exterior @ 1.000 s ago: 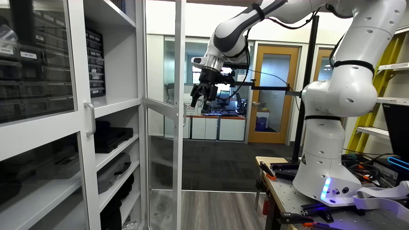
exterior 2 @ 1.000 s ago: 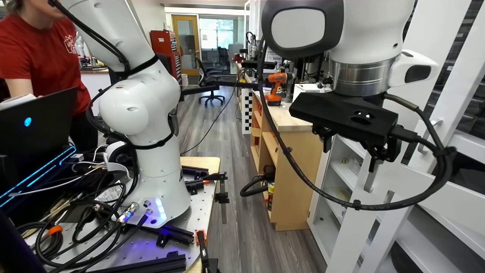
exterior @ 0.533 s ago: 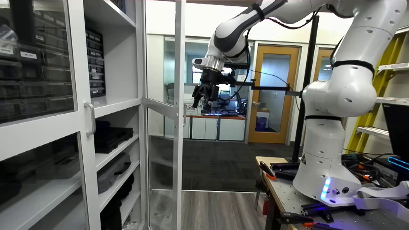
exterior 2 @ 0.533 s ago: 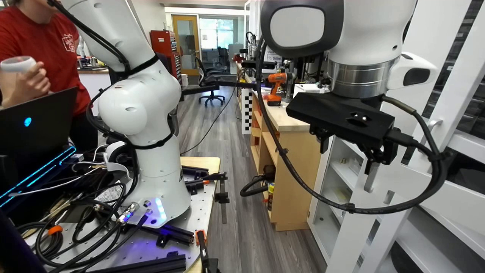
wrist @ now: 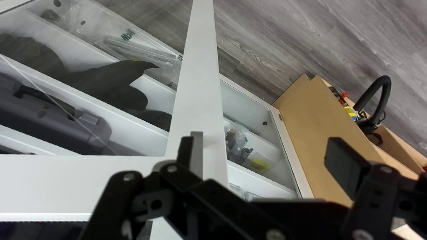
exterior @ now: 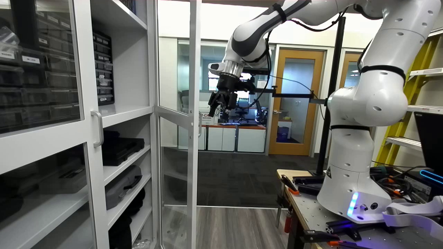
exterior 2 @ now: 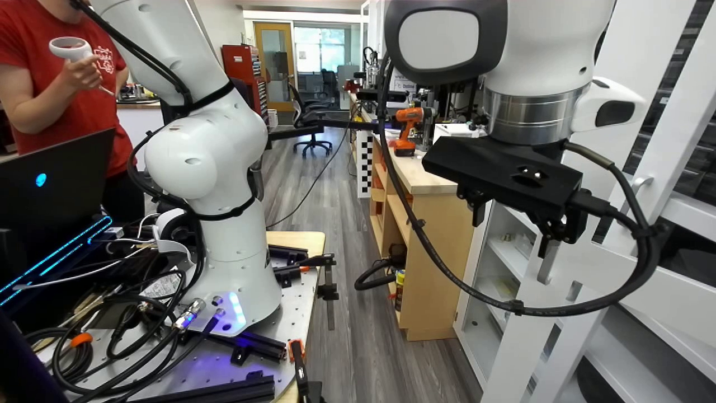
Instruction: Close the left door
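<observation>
The left door (exterior: 193, 155) has a white frame and clear glass. It stands open, jutting out from the cabinet, in both exterior views (exterior 2: 528, 330). Its frame also crosses the wrist view (wrist: 203, 73). Its slim vertical handle (wrist: 197, 153) shows beside one finger, and in both exterior views (exterior: 200, 125) (exterior 2: 546, 266). My gripper (wrist: 263, 155) is open with nothing between its fingers. It points down near the handle in both exterior views (exterior: 218, 110) (exterior 2: 510, 235). One finger overlaps the handle in view. I cannot tell whether they touch.
The matching glass door (exterior: 88, 152) stands before dark drawer bins (exterior: 34, 76). Cabinet shelves (exterior: 129, 114) hold black and grey cases. A wooden workbench (exterior 2: 439, 263) stands beyond the left door. A cable (exterior 2: 559, 309) loops from the wrist. A person in red (exterior 2: 67, 84) stands behind a laptop (exterior 2: 56, 184).
My gripper shifted very slightly away from the cabinet in the first half second, then stayed still. The left door has not moved. The person raised a white hand-held controller.
</observation>
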